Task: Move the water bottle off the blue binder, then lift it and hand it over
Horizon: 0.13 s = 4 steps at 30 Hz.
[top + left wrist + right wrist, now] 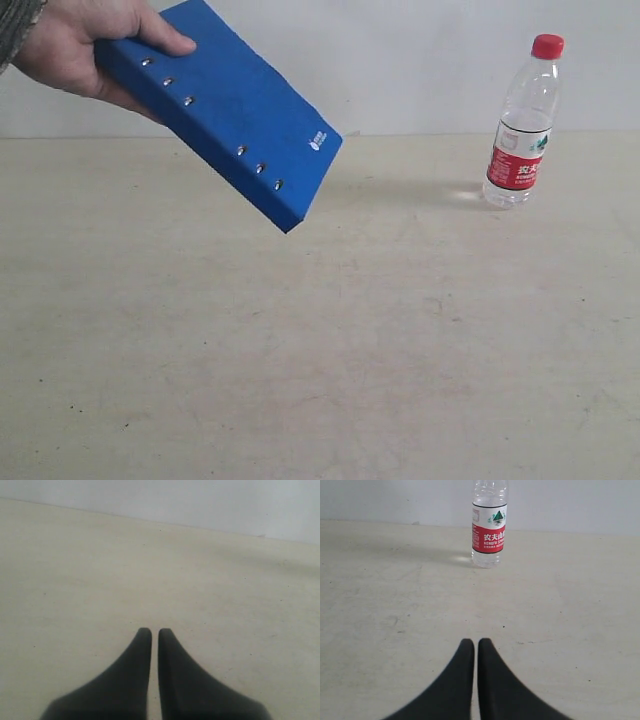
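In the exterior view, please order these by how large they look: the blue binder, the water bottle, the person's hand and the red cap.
1. blue binder
2. person's hand and water bottle: these look alike, and the frame edge cuts off the hand, so I do not rank them
3. red cap

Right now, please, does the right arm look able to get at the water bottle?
Probably yes: the water bottle stands upright ahead of the right gripper, with nothing lying between them, though its shut jaws must open first.
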### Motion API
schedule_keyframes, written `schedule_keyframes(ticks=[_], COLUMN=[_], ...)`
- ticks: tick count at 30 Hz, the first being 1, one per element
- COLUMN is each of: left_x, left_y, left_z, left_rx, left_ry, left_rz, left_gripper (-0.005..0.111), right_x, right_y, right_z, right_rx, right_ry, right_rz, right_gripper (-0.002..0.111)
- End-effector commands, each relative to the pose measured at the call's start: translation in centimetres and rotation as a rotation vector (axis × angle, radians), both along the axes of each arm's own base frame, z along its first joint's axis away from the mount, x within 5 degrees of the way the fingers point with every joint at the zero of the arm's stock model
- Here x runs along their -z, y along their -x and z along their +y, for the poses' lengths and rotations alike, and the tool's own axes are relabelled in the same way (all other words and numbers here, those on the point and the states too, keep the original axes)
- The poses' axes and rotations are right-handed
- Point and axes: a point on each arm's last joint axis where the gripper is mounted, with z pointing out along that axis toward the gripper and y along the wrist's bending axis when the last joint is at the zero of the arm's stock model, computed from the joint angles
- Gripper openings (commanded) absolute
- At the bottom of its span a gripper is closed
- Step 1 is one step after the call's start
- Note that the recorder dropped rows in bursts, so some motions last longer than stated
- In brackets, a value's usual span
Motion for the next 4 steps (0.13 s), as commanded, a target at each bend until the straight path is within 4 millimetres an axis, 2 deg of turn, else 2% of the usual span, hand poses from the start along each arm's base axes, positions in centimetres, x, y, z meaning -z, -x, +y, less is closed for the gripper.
schedule_keyframes(ticks=[1,4], left_x=[-0.02,-0.02], left_y=[-0.03,-0.03], left_z=[-0.01,-0.01], left_rx=[0.005,0.005], left_ry=[-0.005,-0.005], left_rz=[-0.012,-0.012], left_gripper=[0.005,0.005], right_x=[-0.16,-0.16], right_y=[0.01,0.01], right_z=[0.00,0.00], right_rx=[-0.001,-0.001], right_ry=[0.000,0.000], right_rz=[-0.016,-0.016], right_gripper=[0.000,0.000])
